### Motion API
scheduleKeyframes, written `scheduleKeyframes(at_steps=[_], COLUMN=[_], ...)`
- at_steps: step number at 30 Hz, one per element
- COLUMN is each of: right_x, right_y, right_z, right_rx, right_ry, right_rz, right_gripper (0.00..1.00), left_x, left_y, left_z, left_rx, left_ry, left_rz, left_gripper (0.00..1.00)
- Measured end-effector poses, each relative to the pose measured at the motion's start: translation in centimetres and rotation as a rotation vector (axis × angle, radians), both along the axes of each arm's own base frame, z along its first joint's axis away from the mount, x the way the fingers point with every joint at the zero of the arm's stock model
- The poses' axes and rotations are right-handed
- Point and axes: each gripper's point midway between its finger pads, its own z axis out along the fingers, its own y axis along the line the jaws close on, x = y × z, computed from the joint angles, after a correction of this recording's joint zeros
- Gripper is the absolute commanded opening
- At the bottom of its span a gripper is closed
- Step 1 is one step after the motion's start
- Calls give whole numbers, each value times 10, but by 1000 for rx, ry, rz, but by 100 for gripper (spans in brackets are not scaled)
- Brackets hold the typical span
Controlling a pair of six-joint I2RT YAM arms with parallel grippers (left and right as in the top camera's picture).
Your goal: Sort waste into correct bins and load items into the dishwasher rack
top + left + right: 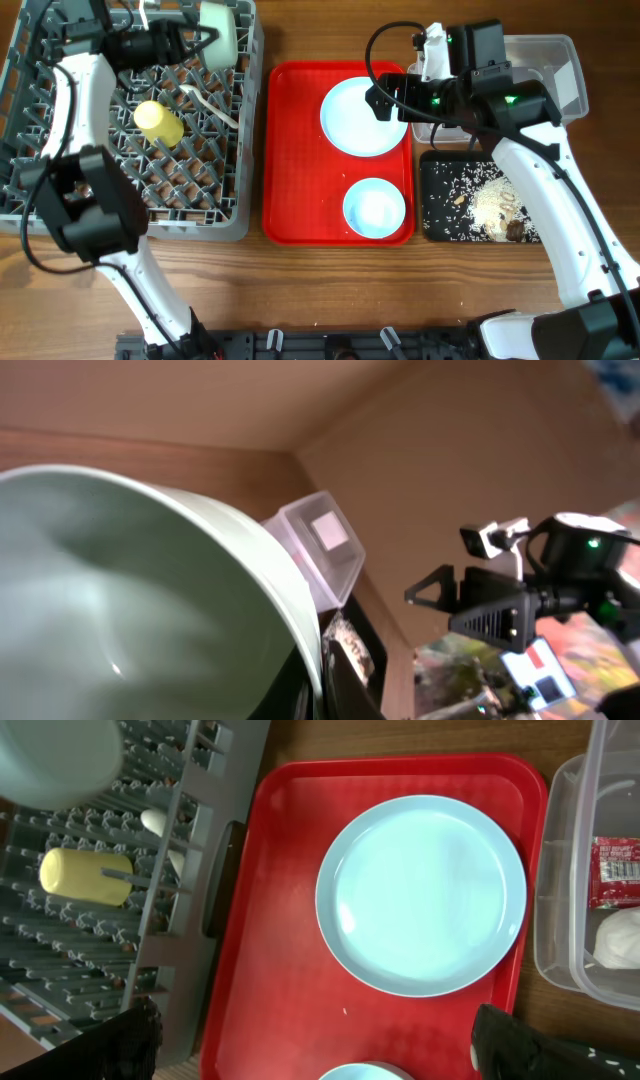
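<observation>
My left gripper (203,38) is shut on the rim of the pale-green bowl (224,32), holding it tilted over the back right corner of the grey dishwasher rack (60,190). In the left wrist view the bowl (130,600) fills the left side, with one finger (345,685) pressed against its rim. A yellow cup (158,122) and a cream utensil (207,101) lie in the rack. My right gripper (320,1050) hangs open above the red tray (280,920), close to the light-blue plate (420,895). A light-blue bowl (375,208) sits at the tray's front.
The clear tub (545,60) at the back right holds a red sachet (615,870) and a white tissue (620,938). In front of it the black tray (440,215) holds rice grains and brown bits. The rack's lattice wall stands next to the red tray's left edge.
</observation>
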Motion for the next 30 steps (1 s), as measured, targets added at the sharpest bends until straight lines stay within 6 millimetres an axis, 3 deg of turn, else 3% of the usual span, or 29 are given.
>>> scheduleKeyframes(at_steps=[4,11,14,19,21,22,23,25,26,30], right_x=[0,0,0,0,0,0,0,0,0,0], right_y=[0,0,0,0,0,0,0,0,0,0], right_z=[0,0,0,0,0,0,0,0,0,0], right_rx=[0,0,0,0,0,0,0,0,0,0], right_ry=[0,0,0,0,0,1,0,0,0,0], right_rz=[0,0,0,0,0,0,0,0,0,0], right_gripper=[100,100,100,100,100,100,100,100,100,100], left_x=[12,15,17,23,25,26,28,29,27,22], left_y=[-2,-19,-17,-6,5,11,16,24,25,22], left_z=[-16,-35,-53,-57,-66,-74,-87,-122,-125,-104], left_rx=[-73,-115,-135,-136,-136,-129,-112,-64,-62,-84], left_ry=[45,124,161,158,207,248,299,415,426,421], left_rz=[-39,-89,-95,-74,-39,-11,24,94,96,74], left_gripper=[4,4,4,8,21,22,43,100,100,100])
